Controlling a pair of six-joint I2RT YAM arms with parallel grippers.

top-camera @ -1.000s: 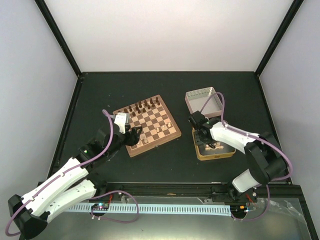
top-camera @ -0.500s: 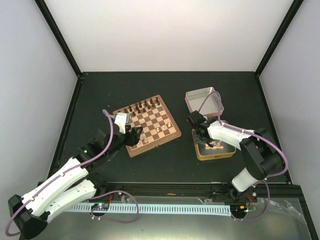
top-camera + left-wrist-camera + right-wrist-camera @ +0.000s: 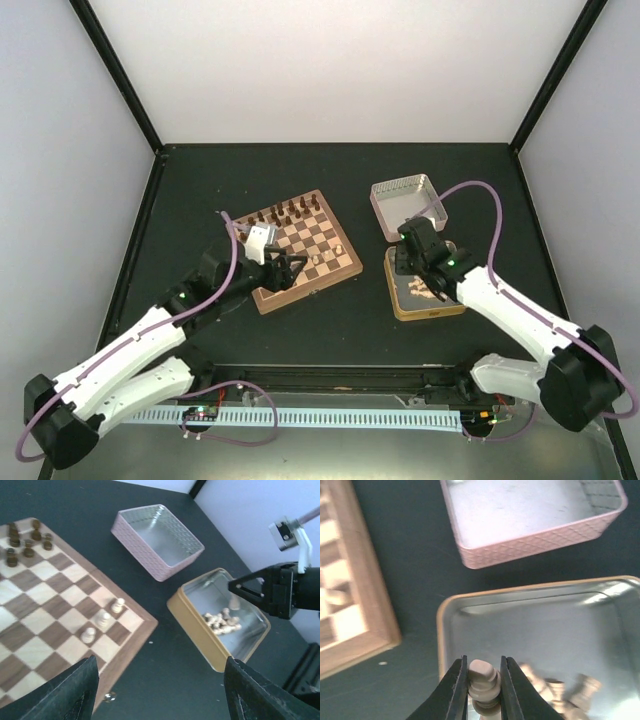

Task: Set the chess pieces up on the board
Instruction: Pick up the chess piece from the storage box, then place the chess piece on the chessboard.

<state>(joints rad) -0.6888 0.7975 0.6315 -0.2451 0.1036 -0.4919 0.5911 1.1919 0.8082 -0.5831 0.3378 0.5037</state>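
Right gripper (image 3: 483, 666), jaws pinching one tiny pale cream wooden chess piece (image 3: 482, 685), gold rectangular tin (image 3: 535, 630) beneath them, loose pieces (image 3: 555, 690) just beside. Left gripper (image 3: 161, 662), jaws spread wide, checkered wooden board (image 3: 45, 605) reaching under one finger.

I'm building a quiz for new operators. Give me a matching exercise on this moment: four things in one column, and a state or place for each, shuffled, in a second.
Things
1. right gripper
2. left gripper
3. gold tin
4. square tin lid

States or places
A. pinkish, beyond the gold tin
B. open, holding nothing
C. shut on a pale chess piece
D. holds loose pale pieces

Pairs: 1-C, 2-B, 3-D, 4-A
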